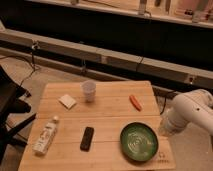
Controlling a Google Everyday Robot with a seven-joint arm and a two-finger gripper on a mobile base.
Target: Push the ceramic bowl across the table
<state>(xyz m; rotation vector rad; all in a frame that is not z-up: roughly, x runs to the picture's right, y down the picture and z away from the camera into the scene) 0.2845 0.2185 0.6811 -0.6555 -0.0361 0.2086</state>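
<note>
The bowl point(139, 142) is found in the near right corner of the surface point(110, 107), as seen from the camera, with its rim close to both the near edge and the right edge. The hand point(166, 129) is taken to be at the low end of the white arm, just beyond the right edge and level with the far half of the bowl. How far it is open cannot be told, and nothing is seen to be held by it. No contact with the rim can be made out. The bowl therefore lies from the hand toward the left edge and slightly toward the near edge. Since only one arm is fitted, no choice of side has to be made. Being round, the bowl has no long axis and points no way, so any part of its rim may be pressed alike. A push from the right rim toward the left edge is judged the natural line. On that line a dark flat bar point(87, 138) and then a bottle point(45, 135) would be met. A cup point(88, 91) and an orange stick point(135, 102) are set well off it, nearer the far edge.
</note>
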